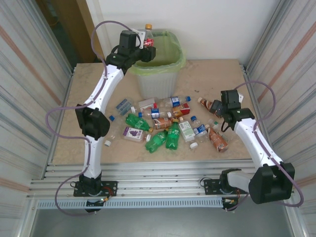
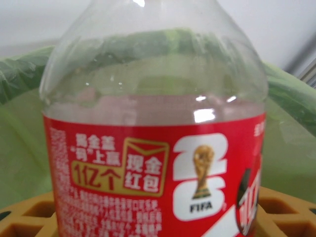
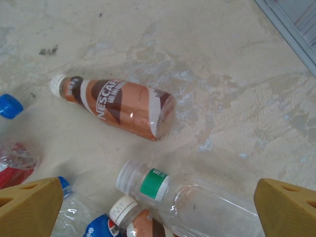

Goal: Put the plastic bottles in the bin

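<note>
One red-labelled clear bottle (image 2: 158, 163) clamped in left gripper (image 1: 147, 41) near rim of bin (image 1: 173, 74); risk of bounce outside on early release. Right gripper (image 3: 158, 202) spread wide above Nescafé bottle (image 3: 118, 106), nothing held.

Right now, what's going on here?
The left gripper holds a clear red-label bottle up at the rim of the bin, not yet dropped. The right gripper hangs open above a brown Nescafe bottle and a green-banded bottle on the table. Most bottles lie in a pile in front of the bin.
</note>
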Tool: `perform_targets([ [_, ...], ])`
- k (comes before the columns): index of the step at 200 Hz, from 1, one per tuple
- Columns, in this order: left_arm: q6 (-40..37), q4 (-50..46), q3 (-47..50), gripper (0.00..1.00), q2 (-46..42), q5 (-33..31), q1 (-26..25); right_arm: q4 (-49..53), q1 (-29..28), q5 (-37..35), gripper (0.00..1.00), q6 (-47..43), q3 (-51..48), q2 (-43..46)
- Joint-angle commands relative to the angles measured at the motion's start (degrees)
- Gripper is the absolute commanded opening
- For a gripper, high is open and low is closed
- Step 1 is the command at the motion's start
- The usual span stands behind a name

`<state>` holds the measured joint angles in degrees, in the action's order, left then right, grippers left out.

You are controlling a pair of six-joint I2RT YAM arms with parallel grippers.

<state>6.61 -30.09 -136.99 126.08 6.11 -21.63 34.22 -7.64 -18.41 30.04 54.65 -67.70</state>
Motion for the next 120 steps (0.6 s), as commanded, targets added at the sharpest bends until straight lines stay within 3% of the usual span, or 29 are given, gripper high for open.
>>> perform_targets([
  [1, -2.01, -0.17, 0.49, 0.57, 1.43, -1.32, -0.41, 1.55, 1.41, 2.76, 0.98, 2.21, 0.68, -0.12],
  [43, -1.98, 0.2, 0.45, 0.62, 2.27, -1.34, -0.52, 1.64, 3.15, 3.99, 0.98, 2.34, -0.47, 0.9],
  [63, -1.86, 0.17, 0.43, 0.71, 2.32, -2.07, -0.62, 1.78, 4.03, 4.77, 0.98, 2.38, -0.91, 1.56],
  [120, -1.87, -0.04, -1.37, 0.8, 1.84, -1.86, -0.7, 1.99, 5.22, 5.74, 0.98, 2.22, -1.23, 3.1],
])
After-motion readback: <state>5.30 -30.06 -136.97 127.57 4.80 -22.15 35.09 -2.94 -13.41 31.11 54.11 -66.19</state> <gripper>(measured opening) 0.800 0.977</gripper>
